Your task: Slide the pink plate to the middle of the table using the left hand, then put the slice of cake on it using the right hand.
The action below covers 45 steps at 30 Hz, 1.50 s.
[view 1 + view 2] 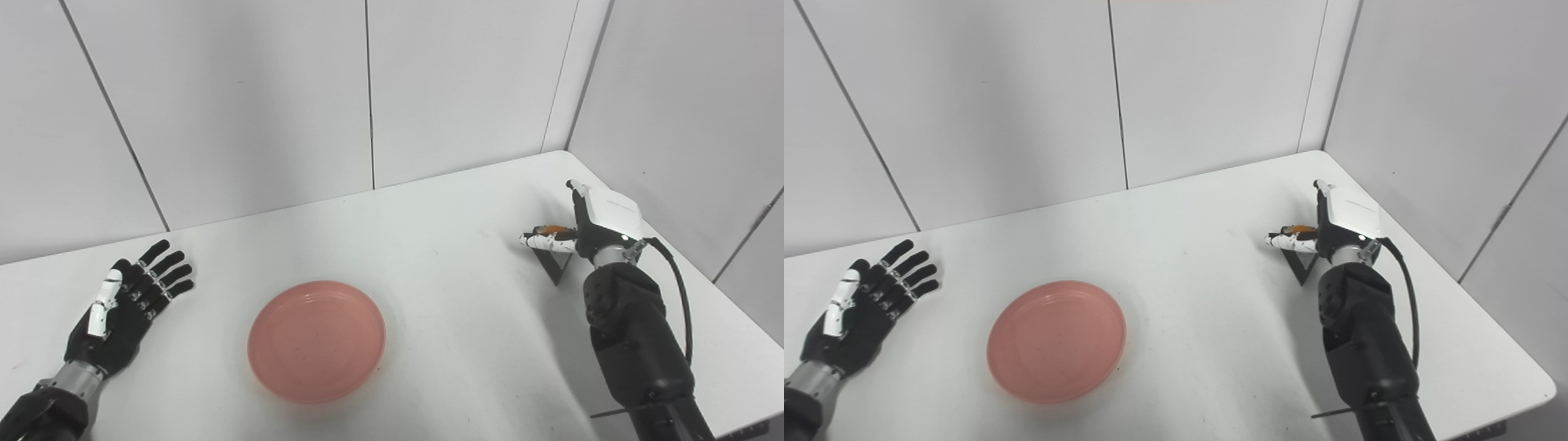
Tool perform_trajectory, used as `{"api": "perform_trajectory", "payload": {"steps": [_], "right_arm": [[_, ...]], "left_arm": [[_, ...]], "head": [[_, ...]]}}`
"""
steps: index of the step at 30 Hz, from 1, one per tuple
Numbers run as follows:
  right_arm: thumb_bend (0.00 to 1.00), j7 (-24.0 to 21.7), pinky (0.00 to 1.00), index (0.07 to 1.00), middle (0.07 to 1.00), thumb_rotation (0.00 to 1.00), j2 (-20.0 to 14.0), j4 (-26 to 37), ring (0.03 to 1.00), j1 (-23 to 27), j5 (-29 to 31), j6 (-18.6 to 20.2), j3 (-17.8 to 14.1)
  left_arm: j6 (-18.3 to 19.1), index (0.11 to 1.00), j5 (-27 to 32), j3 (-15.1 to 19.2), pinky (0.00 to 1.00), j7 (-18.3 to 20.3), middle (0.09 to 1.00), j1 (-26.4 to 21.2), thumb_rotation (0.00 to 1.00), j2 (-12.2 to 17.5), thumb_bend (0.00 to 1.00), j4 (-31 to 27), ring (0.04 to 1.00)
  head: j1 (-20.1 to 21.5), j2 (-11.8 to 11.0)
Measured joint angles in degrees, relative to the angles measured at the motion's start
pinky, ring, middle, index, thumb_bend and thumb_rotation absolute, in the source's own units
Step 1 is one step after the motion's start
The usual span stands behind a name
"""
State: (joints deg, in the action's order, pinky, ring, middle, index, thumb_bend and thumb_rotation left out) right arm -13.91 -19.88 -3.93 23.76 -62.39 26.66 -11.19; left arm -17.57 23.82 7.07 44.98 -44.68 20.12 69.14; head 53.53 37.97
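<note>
White table point(465, 202) bears a pink plate point(316, 340) (empty, left of centre).

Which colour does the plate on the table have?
The plate is a plain salmon pink with no pattern, and the left eye view shows it best.

My left hand point(119, 306) lies palm-up at the left, its fingers point(165, 274) spread and straight, holding nothing, the forearm entering from the lower-left corner. My right arm point(637, 343) rises from the lower right, dark and bent at the wrist, with a black cable looping beside it. My right hand point(585, 223) shows its white back, thumb point(548, 242) pointing left; its grip cannot be made out.
</note>
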Motion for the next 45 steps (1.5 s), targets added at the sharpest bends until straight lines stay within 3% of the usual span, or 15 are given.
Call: {"api": "perform_trajectory", "payload": {"steps": [10,15,22,27,39,41,45], "right_arm": [[0.82,-0.12,0.66,0.902,0.918,0.59,-1.49,-3.48,0.836,1.77,0.61,0.00,1.04],[0.84,-0.51,0.61,0.893,0.913,0.57,-1.66,-4.56,0.815,1.95,2.66,0.00,1.40],[0.85,-4.19,0.60,0.882,0.900,0.54,-1.67,-6.45,0.791,2.98,1.13,0.01,1.26],[0.83,-7.92,0.57,0.811,0.852,0.55,-1.68,-6.84,0.760,3.38,-0.92,0.00,1.25],[0.85,-13.42,0.69,0.857,0.889,0.51,-2.05,-6.55,0.837,4.29,-4.49,0.01,1.44],[0.85,-13.42,0.69,0.852,0.868,0.48,-2.11,-6.58,0.821,4.29,-4.49,0.01,1.48],[0.81,-13.45,0.58,0.804,0.765,0.41,-2.07,-6.57,0.695,4.30,-4.28,0.01,1.01]], "left_arm": [[0.00,0.856,0.00,-0.01,0.79,0.10,0.852,0.05,0.95,0.31,0.52,-0.02,0.826],[0.00,0.852,0.00,-0.07,0.79,0.09,0.849,0.10,0.92,0.54,0.54,-0.03,0.820],[0.00,0.847,0.00,-0.10,0.78,0.05,0.846,0.15,0.89,0.71,0.54,-0.05,0.815],[0.00,0.847,0.00,-0.07,0.78,0.08,0.846,0.15,0.88,0.73,0.54,-0.05,0.816],[0.00,0.840,0.00,-0.07,0.77,0.09,0.838,0.19,0.86,0.81,0.55,-0.09,0.808],[0.00,0.844,0.00,-0.08,0.77,0.09,0.841,0.23,0.86,0.84,0.55,-0.15,0.810],[0.00,0.837,0.00,-0.08,0.76,0.07,0.836,0.36,0.85,0.85,0.55,-0.40,0.806]], "head": [[-0.44,0.53],[-0.53,0.70],[-0.70,0.97],[-0.62,1.14],[-0.88,1.49],[-0.88,1.58],[-1.05,1.76]]}}
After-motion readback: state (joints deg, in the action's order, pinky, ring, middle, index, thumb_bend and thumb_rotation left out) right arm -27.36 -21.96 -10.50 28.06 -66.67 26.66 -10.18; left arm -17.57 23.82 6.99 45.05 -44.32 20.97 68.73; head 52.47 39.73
